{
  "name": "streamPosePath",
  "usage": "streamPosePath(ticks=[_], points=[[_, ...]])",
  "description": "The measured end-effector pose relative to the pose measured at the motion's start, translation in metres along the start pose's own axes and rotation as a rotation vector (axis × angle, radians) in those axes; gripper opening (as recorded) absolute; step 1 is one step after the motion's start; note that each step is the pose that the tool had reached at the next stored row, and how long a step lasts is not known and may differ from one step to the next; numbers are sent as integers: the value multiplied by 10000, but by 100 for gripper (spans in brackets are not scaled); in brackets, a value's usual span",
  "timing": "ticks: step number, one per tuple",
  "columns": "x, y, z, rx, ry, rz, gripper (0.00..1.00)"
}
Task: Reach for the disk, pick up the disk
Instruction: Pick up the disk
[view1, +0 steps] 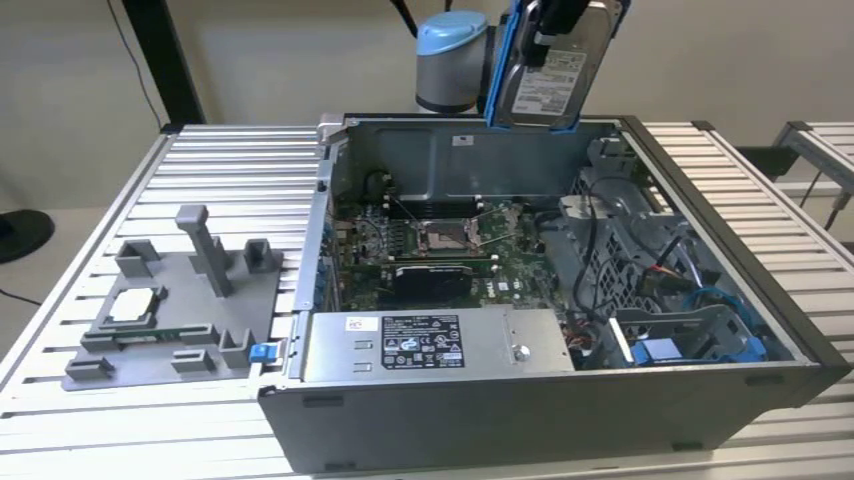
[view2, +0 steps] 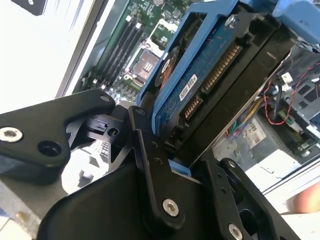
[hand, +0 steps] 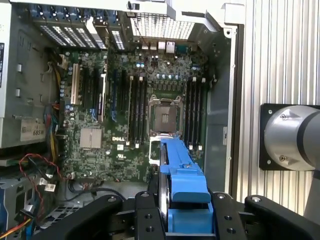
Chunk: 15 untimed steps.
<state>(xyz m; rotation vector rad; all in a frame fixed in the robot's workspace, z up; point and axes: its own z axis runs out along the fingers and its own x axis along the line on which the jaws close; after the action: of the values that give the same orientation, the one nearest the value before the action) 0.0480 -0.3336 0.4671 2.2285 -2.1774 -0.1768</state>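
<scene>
My matt black plastic fingers (view2: 150, 165) grip the disk (view1: 554, 70): dull silver metal, paper label, glossy blue plastic rails. Ribbed bare-aluminium worktop (view1: 227, 160), grey sheet-metal computer case (view1: 534, 420).

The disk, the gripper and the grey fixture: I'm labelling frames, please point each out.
disk (view1: 550, 82): exterior view, on its white label.
gripper (hand: 186, 212): first wrist view, midway between fingertips.
grey fixture (view1: 167, 300): exterior view, on its base.

A ribbed metal table (view1: 200, 160) carries an open computer case (view1: 534, 420) directly below the gripper (view1: 554, 50), and a grey fixture tray (view1: 174, 320) off to the exterior view's left.
</scene>
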Motion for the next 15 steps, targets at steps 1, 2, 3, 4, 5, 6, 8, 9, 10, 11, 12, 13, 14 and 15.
streamPosePath(ticks=[1,2,3,4,5,6,8,9,10,11,12,13,14,15], points=[[0,-23,-2,-4,-4,0,0],[1,-44,-4,-9,-7,0,0],[1,-66,-7,-12,-9,-2,0],[2,-88,-9,-16,-12,-3,0],[2,-109,-11,-20,-16,-3,0],[3,-130,-13,-23,-18,-3,0],[3,-172,-17,-30,-24,-6,0],[4,-193,-19,-34,-27,-5,0],[4,-214,-21,-37,-31,-6,0],[5,-236,-23,-40,-33,-6,0],[5,-254,-24,-43,-36,-7,0],[5,-272,-26,-45,-38,-9,0],[6,-285,-27,-47,-41,-10,0],[5,-287,-27,-47,-41,-15,0]])
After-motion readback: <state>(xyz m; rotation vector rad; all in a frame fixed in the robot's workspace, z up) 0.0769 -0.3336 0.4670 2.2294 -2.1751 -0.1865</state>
